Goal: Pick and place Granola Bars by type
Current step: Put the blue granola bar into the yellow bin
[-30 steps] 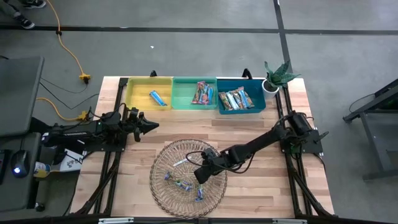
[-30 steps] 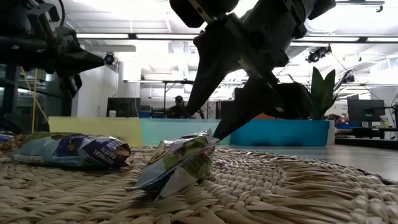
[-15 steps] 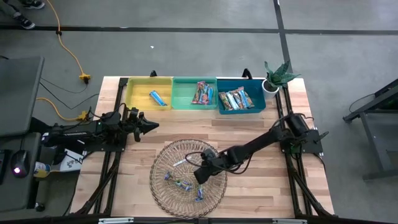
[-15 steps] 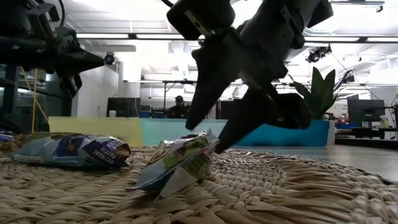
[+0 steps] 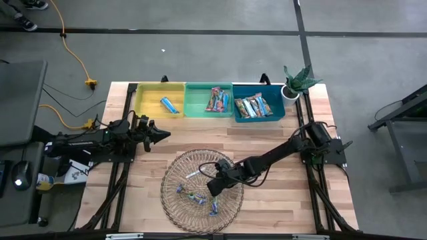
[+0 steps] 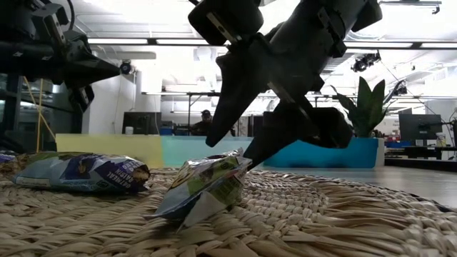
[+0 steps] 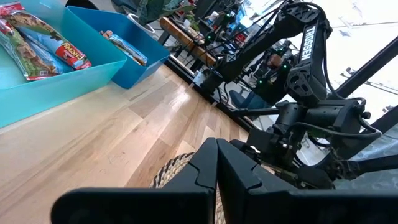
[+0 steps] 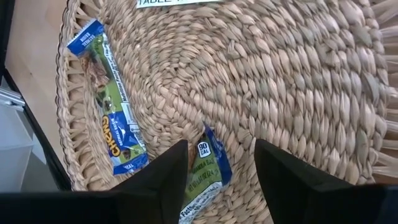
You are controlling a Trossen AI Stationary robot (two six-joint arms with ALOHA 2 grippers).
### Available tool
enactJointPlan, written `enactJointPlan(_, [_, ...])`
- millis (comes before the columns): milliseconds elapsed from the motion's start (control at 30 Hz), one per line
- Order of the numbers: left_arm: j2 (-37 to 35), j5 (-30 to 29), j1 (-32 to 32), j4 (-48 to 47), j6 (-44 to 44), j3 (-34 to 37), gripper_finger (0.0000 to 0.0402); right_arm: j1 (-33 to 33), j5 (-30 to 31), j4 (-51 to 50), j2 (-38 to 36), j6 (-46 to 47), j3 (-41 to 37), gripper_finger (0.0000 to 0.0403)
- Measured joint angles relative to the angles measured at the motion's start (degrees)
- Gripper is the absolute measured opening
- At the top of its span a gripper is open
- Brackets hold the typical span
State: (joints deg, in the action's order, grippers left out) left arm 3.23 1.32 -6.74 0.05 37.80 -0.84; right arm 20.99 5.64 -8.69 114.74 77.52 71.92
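Observation:
A round woven basket holds several granola bars in blue-and-green wrappers. One crumpled bar stands propped up on the weave, and another lies flat to its left. My right gripper hangs open and slanting down over the propped bar, one finger on either side of its upper end. A second bar lies along the basket's rim. My left gripper waits shut and level over the table's left side, clear of everything. My right gripper stands open astride the propped bar's raised corner. One fingertip shows right at that corner in the low view. I cannot tell whether it touches the wrapper. The bar rests on the basket's weave.
Along the far edge stand a yellow bin with one light blue bar, a green bin with reddish bars, and a blue bin with several bars. A potted plant stands at the far right corner. Bare wood lies between bins and basket.
My right gripper has sunk a little toward the propped bar, its fingers staying apart. The bar has not moved.

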Motion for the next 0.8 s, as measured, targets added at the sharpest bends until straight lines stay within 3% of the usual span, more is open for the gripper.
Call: enactJointPlan(800, [0.01, 0.0, 0.0, 0.0, 0.01, 0.02, 0.0, 0.0, -1.36, -0.46, 0.0, 0.0, -0.01, 0.0069])
